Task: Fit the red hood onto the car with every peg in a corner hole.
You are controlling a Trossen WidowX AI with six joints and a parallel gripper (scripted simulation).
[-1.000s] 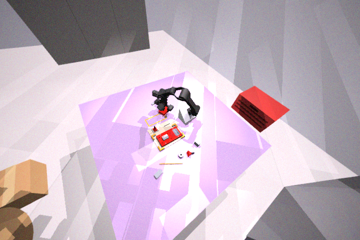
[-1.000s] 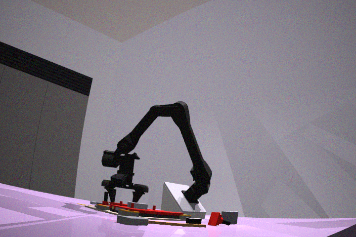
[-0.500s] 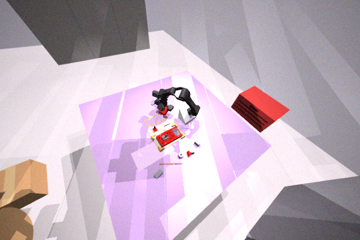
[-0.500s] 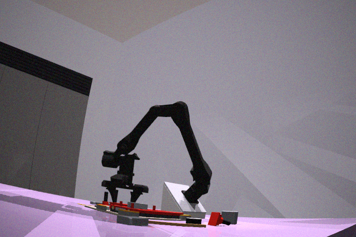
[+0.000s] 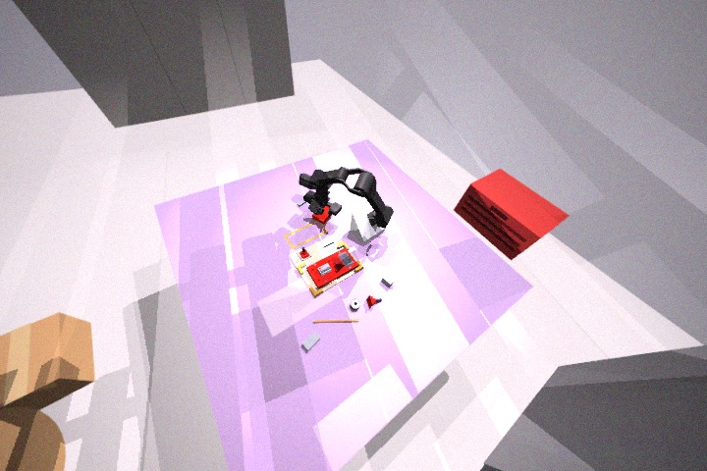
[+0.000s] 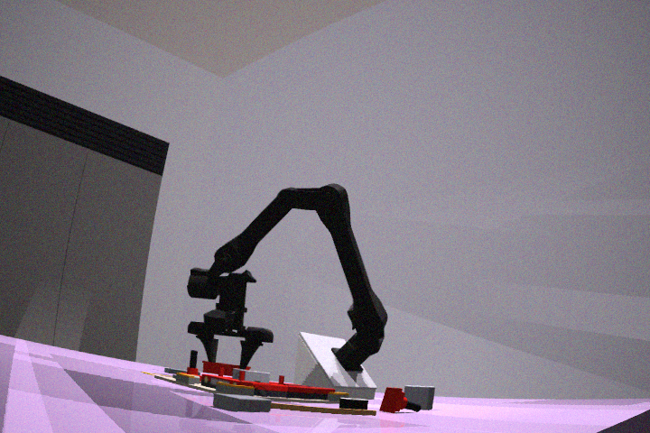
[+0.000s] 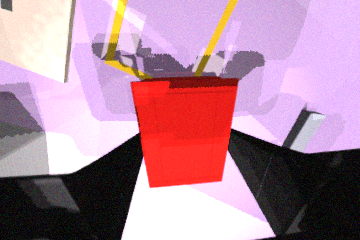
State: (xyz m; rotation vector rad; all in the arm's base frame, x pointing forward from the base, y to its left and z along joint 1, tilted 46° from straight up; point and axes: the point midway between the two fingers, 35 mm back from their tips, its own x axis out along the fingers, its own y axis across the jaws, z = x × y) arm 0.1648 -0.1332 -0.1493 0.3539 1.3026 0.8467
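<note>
Gripper (image 7: 184, 165): closed on the hood (image 7: 184, 131), fingers on its two sides, likely so the flat roof stays level for lifting
Hood: on the table by a yellow outline (image 5: 303, 237), apart from the car
Jig (image 5: 312, 287): holds the chassis (image 5: 332, 267), engine in place, deck uncovered

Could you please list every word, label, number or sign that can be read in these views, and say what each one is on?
None: no readable text in any view.
Red cabinet: dark slats on its front, no lettering.
Hood, held in the gripper: plain red, unmarked.
Car: grey patches on its red deck, too small to tell whether they carry any marks.
</note>
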